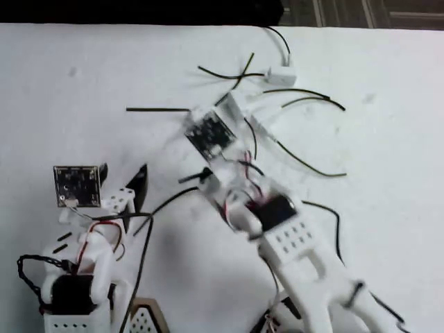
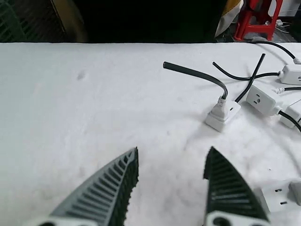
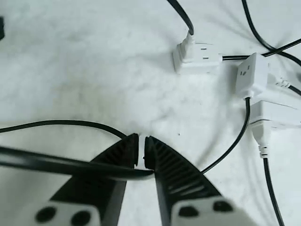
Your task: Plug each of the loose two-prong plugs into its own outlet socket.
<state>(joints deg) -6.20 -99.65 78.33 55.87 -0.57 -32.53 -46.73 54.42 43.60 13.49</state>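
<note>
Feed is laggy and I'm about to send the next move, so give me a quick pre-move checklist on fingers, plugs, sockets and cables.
1. Left gripper fingers open, nothing between them: ok.
2. Right gripper fingers nearly shut; plug pinched between them: cannot tell.
3. White plug fully mated rather than loose on the table: cannot tell.
4. Socket face uncovered and free: ok.
5. Black cable lying across the right fingers, snag risk: not ok.
</note>
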